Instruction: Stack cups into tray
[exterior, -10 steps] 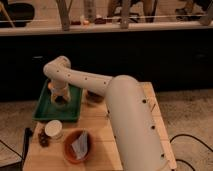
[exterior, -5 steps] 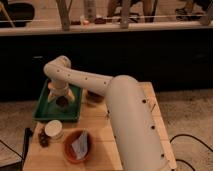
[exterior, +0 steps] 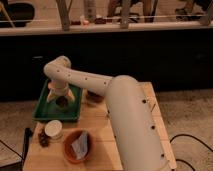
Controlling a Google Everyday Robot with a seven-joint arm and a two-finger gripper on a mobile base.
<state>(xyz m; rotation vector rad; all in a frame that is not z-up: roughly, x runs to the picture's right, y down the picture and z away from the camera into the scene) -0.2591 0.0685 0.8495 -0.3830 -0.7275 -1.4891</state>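
The dark-green tray (exterior: 44, 113) lies on the left of the wooden table. My gripper (exterior: 61, 99) hangs over the tray's middle, pointing down, with a small dark round thing (exterior: 63, 102) right under it that may be a cup. A pale cup (exterior: 52, 129) stands on the table just in front of the tray. Another dark round cup-like thing (exterior: 93, 96) sits to the right of the tray, partly hidden by my arm.
A terracotta bowl (exterior: 75, 147) with white paper stands at the table's front. A small dark object (exterior: 43, 140) lies left of it. My thick white arm (exterior: 130, 125) covers the table's right half. A dark counter wall runs behind the table.
The gripper stays over the middle of the tray with barely any movement. The pale cup and the bowl have not moved.
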